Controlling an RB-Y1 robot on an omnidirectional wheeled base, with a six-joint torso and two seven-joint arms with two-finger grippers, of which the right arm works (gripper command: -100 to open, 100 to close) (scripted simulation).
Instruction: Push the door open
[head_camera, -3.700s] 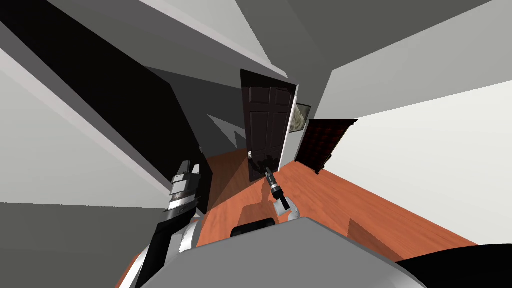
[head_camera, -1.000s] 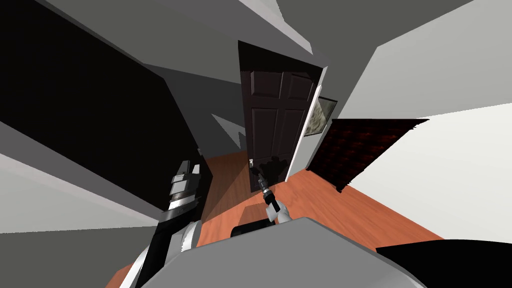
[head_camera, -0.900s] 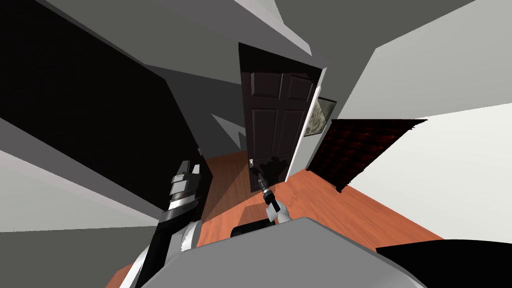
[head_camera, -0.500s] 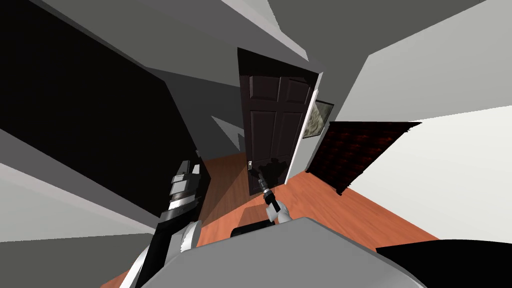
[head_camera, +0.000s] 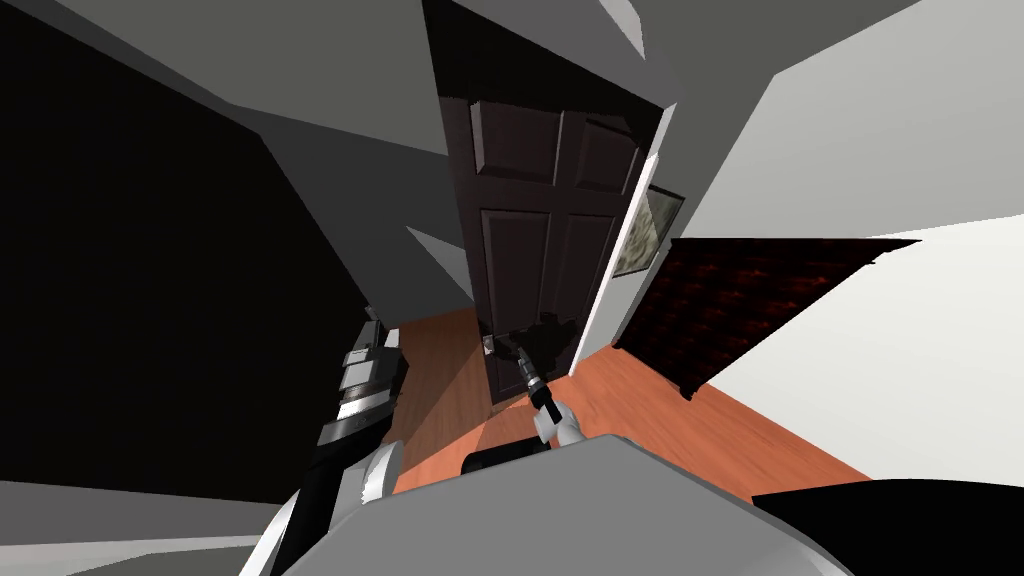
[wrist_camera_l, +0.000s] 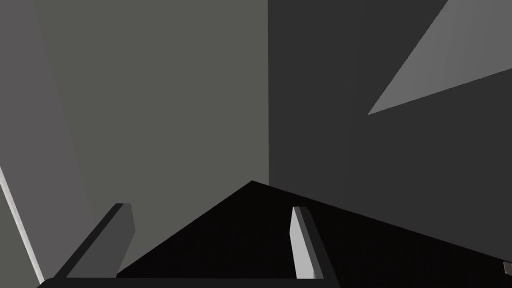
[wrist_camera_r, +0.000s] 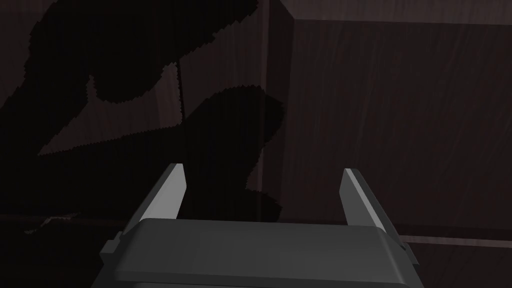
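My right gripper (wrist_camera_r: 263, 171), spread wide and empty at the door (head_camera: 530, 250), risked its thin fingers (wrist_camera_r: 175, 186) skidding sideways if I pushed

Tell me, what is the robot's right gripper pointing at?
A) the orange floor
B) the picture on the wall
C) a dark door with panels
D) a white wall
C: the right gripper, standing open, faces the dark panelled door from close up. In the head view, that arm reaches out to the lower part of the same door.
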